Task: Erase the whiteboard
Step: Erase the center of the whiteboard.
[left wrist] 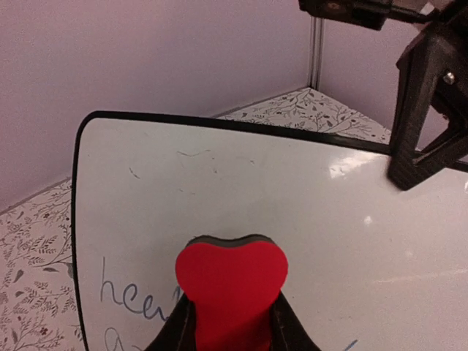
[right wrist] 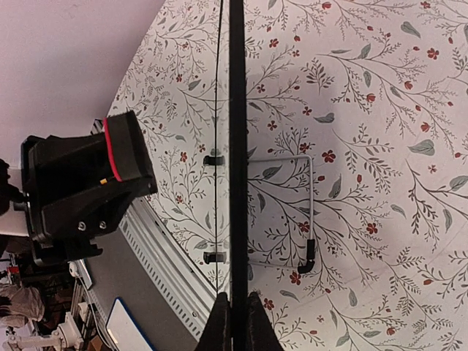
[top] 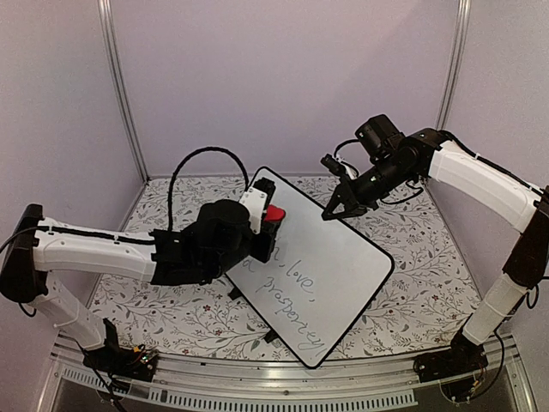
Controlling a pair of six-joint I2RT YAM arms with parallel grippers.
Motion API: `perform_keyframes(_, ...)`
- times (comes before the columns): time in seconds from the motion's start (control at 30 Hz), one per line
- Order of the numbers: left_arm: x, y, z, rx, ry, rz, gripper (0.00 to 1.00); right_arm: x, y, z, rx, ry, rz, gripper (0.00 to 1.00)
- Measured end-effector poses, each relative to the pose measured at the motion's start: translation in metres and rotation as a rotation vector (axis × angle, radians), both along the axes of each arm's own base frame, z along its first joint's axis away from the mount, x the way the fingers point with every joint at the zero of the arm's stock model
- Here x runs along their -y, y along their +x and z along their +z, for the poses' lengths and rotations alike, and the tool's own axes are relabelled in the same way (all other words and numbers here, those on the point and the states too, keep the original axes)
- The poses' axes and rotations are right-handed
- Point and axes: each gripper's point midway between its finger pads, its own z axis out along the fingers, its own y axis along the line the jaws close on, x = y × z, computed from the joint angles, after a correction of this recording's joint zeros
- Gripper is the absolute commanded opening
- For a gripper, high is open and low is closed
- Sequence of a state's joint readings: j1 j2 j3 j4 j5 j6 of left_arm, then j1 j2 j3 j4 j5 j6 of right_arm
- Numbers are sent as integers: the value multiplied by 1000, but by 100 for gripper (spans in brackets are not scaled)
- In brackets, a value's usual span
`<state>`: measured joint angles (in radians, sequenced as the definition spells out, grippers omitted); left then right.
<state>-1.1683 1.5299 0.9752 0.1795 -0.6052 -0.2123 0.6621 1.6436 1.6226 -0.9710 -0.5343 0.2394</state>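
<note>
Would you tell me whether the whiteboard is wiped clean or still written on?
Partly wiped: the whiteboard still carries handwriting on its near part, while the area beyond the red eraser looks nearly blank.

The whiteboard (top: 339, 257) stands on the table (top: 420, 283); the eraser (top: 274, 213) lies against its far left part, the right gripper (top: 331, 212) at its far edge.

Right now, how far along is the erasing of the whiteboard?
Done: the upper part of the whiteboard looks wiped, with only faint traces. In hand: the left gripper holds the red eraser against the board, and the right gripper pinches its edge. Left: the handwriting on the lower half.
</note>
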Motion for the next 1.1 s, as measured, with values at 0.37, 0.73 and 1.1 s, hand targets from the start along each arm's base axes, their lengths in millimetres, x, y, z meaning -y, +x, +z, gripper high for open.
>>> perform_keyframes(0.37, -109, 54, 16, -21, -25, 207, 0, 0, 0, 0, 0, 1, 3, 0)
perform_keyframes(0.73, -126, 69, -28, -116, 49, 136, 0, 0, -2, 0, 15, 1, 30, 0)
perform_keyframes(1.1, -106, 88, -63, -194, 82, 22, 0, 5, -9, 0, 29, 3, 38, 0)
